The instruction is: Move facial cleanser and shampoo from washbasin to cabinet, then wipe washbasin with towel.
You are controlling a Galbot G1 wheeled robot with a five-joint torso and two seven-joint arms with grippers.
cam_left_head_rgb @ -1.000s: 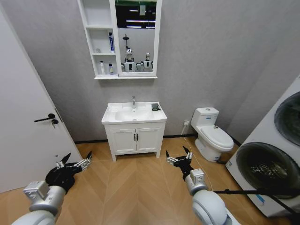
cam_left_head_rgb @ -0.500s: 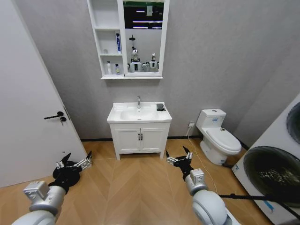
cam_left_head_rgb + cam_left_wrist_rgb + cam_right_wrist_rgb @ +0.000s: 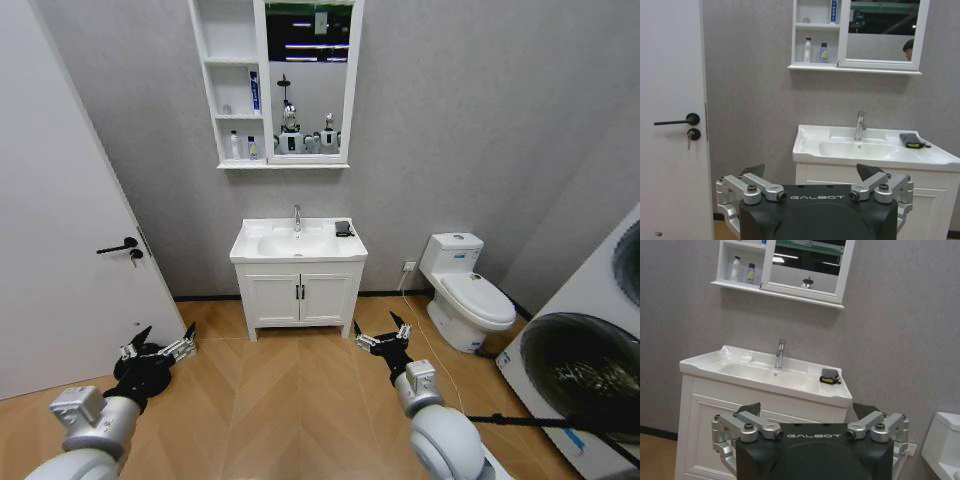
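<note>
The white washbasin (image 3: 262,243) with its chrome tap stands across the floor against the far wall. The dark towel (image 3: 344,229) lies folded at its right back corner, also seen from the wrists (image 3: 912,140) (image 3: 829,376). Above hangs the cabinet (image 3: 212,90) beside a mirror. On its lowest shelf stand a white bottle (image 3: 808,50) and a smaller bottle (image 3: 824,52), and a blue tube (image 3: 254,90) is one shelf up. I cannot tell which is the facial cleanser or the shampoo. My left gripper (image 3: 165,336) and right gripper (image 3: 377,326) hang open and empty, higher than the basin top and well short of the basin.
A white door (image 3: 60,250) with a black handle is close on the left. A toilet (image 3: 462,290) stands right of the basin, and a washing machine (image 3: 590,370) fills the near right. A black cable (image 3: 540,420) crosses by my right arm. Wood floor (image 3: 290,390) lies open ahead.
The whole picture has shifted right and slightly down, so the camera has moved. Both arms keep the same pose and both grippers stay open.
</note>
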